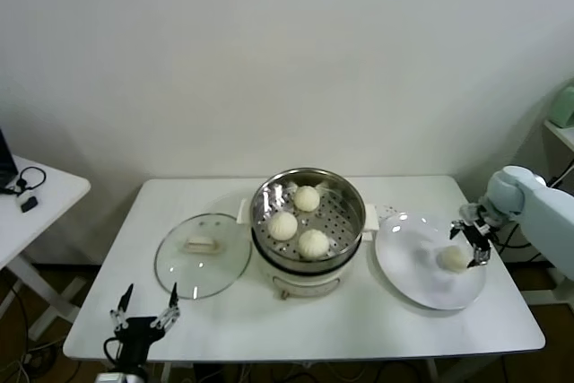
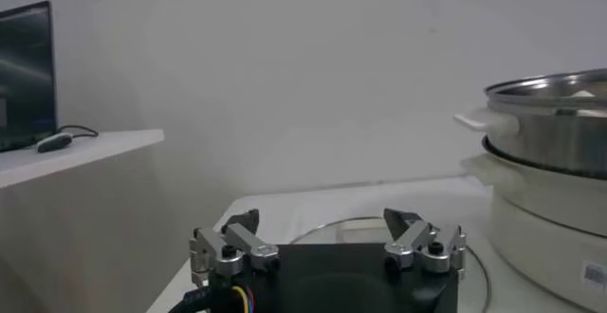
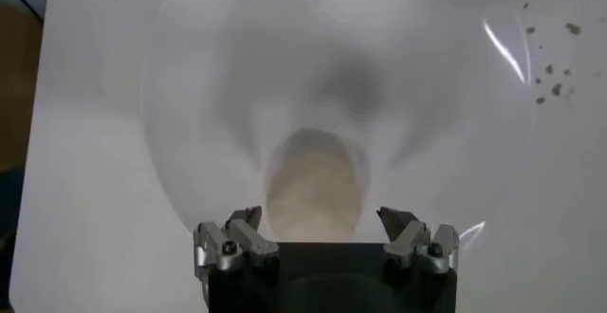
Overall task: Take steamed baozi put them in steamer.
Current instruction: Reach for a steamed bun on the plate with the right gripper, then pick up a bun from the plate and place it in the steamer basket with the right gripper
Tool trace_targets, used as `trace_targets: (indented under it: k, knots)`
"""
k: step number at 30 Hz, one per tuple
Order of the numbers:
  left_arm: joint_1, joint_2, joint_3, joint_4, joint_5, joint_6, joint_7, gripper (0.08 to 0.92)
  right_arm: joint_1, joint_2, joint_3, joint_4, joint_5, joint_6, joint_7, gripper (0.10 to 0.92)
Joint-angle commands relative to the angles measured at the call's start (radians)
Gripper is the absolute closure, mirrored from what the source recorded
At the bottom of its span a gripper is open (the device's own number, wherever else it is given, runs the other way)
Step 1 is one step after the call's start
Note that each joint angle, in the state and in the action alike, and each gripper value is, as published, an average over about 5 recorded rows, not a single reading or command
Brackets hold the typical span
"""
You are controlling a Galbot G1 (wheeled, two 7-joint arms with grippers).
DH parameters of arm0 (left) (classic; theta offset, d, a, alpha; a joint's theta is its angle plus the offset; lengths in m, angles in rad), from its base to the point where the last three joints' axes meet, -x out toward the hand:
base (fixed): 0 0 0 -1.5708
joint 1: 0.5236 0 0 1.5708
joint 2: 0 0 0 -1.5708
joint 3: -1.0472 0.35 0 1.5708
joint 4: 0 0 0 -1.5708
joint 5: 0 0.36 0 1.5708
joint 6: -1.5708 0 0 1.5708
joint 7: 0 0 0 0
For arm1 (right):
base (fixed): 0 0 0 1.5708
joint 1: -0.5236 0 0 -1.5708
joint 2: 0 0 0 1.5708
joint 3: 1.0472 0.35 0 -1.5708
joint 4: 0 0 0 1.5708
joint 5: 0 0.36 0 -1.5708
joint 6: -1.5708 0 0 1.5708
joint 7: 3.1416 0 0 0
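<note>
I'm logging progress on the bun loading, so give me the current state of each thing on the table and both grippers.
Steamer: lid off, three baozi inside.
Baozi in steamer: resting on the perforated floor.
Last baozi: on the plate, between the right gripper's open fingers, not clamped.
Plate: holds one baozi.
Glass lid: flat on the table, left of the steamer.
Right gripper: open, around the baozi.
Left gripper: open, empty, at the table's near-left edge.
</note>
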Motion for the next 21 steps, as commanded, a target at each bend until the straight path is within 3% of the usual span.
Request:
trace_targets:
  k: [1,10,21]
  knots:
    - [0.001,-0.001,0.000,0.001,0.002,0.001,0.000,0.177,-0.077,0.029,0.082,-0.044,-0.061,0.016,0.008,0.203]
    - [0.001,-0.001,0.000,0.005,0.004,-0.001,0.000,0.177,-0.085,0.043,0.098,-0.058,-0.065,0.016,0.010,0.204]
    - [0.003,-0.003,0.001,0.003,0.006,-0.002,0.000,0.177,-0.076,0.045,0.101,-0.063,-0.057,0.015,0.014,0.338]
